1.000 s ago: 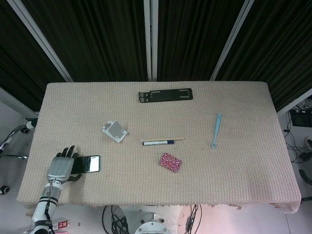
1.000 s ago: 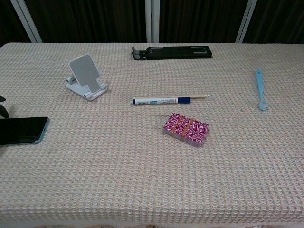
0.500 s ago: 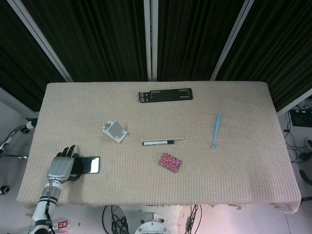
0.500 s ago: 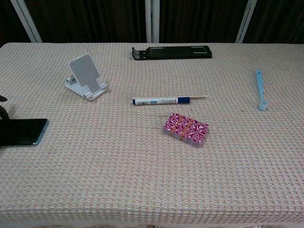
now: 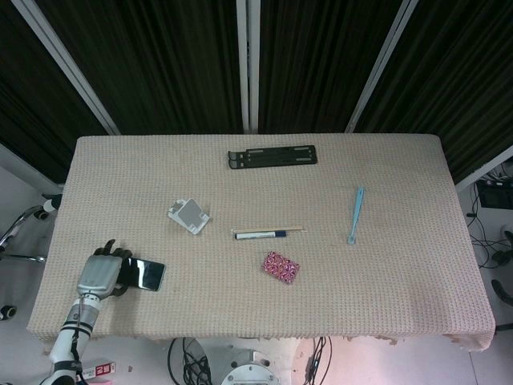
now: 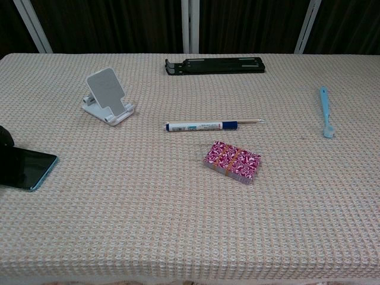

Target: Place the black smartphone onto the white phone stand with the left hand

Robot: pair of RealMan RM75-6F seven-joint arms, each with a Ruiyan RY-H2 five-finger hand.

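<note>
At table's near-left edge, left hand (image 5: 99, 275) half cut off, gripping tilted black smartphone (image 5: 144, 274), glossy screen up, right hand unseen.

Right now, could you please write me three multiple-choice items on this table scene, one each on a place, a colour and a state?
1. Where is the stand?
A. at the table's left rear, beyond the phone
B. beside the toothbrush
C. at the front right corner

2. What colour is the toothbrush?
A. red
B. light blue
C. black

3. What is the state of the phone?
A. leaning on the stand
B. lying alone at mid-table
C. held at one end by the left hand, far end tilted

Answers:
1 A: the stand sits at the left, farther back than the phone.
2 B: its whole handle is light blue.
3 C: the left hand's fingers wrap the phone's end near the table's left edge, and its free end sits askew.
</note>
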